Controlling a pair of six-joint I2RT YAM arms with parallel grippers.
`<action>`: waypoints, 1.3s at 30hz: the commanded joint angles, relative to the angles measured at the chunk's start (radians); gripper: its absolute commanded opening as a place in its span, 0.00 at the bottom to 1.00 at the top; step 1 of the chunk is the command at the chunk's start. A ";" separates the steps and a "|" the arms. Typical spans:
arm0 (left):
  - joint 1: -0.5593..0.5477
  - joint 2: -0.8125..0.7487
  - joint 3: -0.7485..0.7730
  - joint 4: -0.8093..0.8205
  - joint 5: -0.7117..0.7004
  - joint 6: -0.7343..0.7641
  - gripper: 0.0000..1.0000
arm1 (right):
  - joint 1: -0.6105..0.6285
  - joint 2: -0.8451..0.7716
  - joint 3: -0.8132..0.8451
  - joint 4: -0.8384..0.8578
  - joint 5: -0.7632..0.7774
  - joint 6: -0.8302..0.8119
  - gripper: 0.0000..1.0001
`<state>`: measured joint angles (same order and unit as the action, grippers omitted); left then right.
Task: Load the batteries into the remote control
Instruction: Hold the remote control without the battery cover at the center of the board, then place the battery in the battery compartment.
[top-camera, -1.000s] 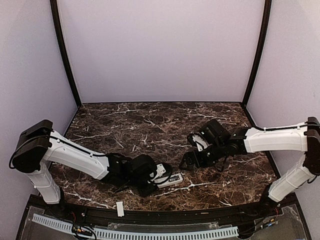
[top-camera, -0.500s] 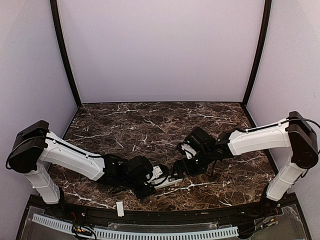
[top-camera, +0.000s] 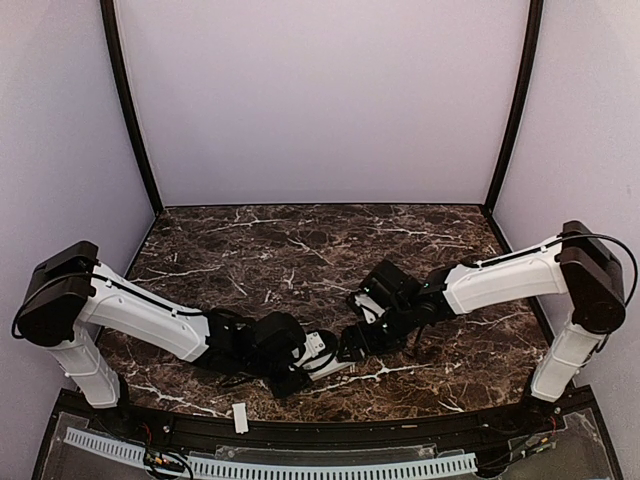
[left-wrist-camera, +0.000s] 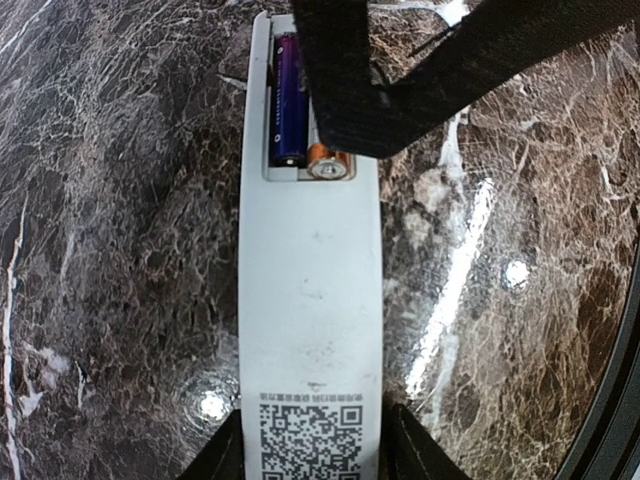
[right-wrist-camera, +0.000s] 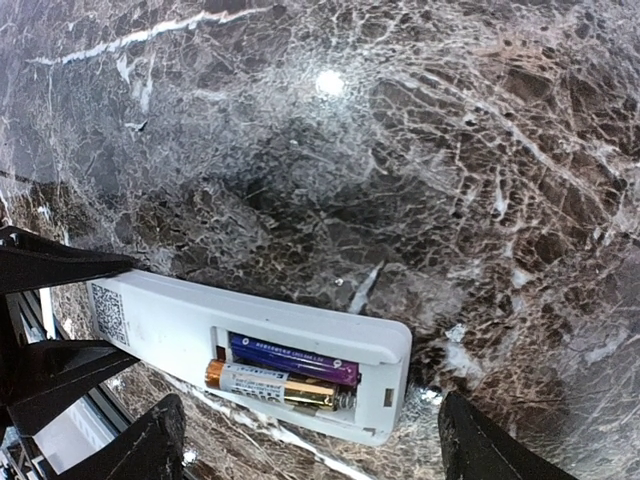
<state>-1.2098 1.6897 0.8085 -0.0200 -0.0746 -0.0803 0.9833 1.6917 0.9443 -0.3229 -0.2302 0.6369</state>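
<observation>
The remote control (left-wrist-camera: 310, 300) lies back side up on the marble, its battery bay open. A purple battery (left-wrist-camera: 288, 95) and an orange-and-white battery (left-wrist-camera: 328, 160) sit side by side in the bay. My left gripper (left-wrist-camera: 312, 445) is shut on the remote's QR-code end, with one finger (left-wrist-camera: 222, 458) on each side. My right gripper (right-wrist-camera: 312, 450) is open wide and hovers just over the bay end of the remote (right-wrist-camera: 250, 335), with the two batteries (right-wrist-camera: 290, 372) between its fingers (right-wrist-camera: 140, 450). In the top view both grippers meet at the remote (top-camera: 330, 366).
A short flat white strip (top-camera: 240, 417) lies at the table's near edge, left of centre. The right gripper's dark fingers (left-wrist-camera: 350, 70) cross over the bay in the left wrist view. The black table rim (top-camera: 330, 432) runs just in front of the remote.
My right gripper has moved left and down to the remote's bay end. My left gripper has shifted slightly with the remote held.
</observation>
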 joint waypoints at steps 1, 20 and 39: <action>-0.004 -0.002 -0.031 -0.052 0.021 0.012 0.44 | 0.008 0.038 0.032 0.022 0.018 -0.010 0.83; -0.004 -0.003 -0.041 -0.042 0.016 0.010 0.43 | 0.008 0.073 0.025 0.028 0.002 -0.023 0.72; -0.004 -0.056 -0.171 0.149 0.028 -0.031 0.49 | 0.008 0.054 0.017 -0.010 0.042 -0.043 0.75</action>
<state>-1.2102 1.6459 0.6865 0.1497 -0.0681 -0.1085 0.9833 1.7493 0.9840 -0.2909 -0.2226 0.6018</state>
